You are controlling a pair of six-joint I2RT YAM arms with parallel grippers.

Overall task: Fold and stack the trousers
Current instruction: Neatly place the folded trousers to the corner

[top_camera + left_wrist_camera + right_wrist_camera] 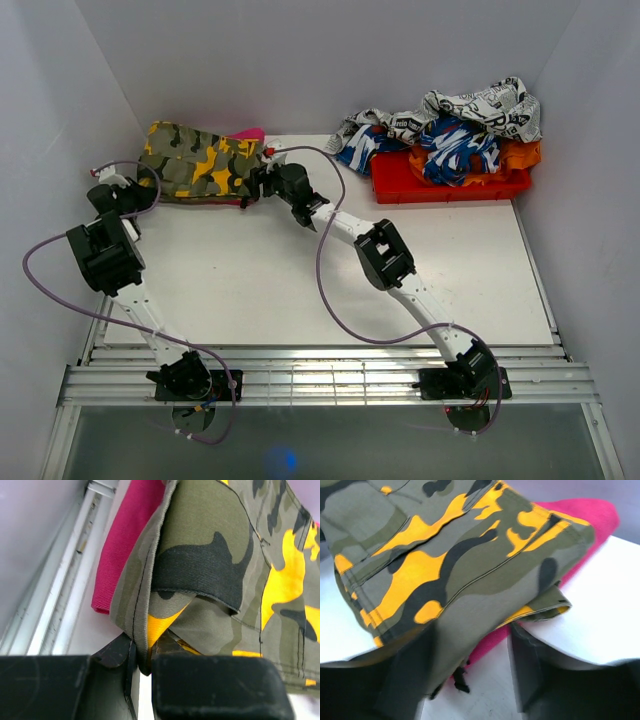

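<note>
**Left jaws pinching, right jaws spread at the folded trousers**

Left jaws are pressed together on a doubled edge of the trousers (pixel 215 565). The stitched fold runs down into the narrow slit between them. Right jaws stand spread at the opposite end of the bundle. One side is in front of the draped camouflage cloth, the other is bare beside it, and nothing is clamped.

The trousers lie folded into a compact rectangle at the far left corner of the counter (pixel 250 280). They rest on a pink cloth (pixel 250 133) that peeks out along the far edge and beneath the layers. Well apart, at the far right, a red tray (pixel 400 185) carries a loose heap. In it are a black-and-white newsprint garment (pixel 480 105), a blue-and-white garment (pixel 455 145) and an orange cloth (pixel 520 155).
</note>
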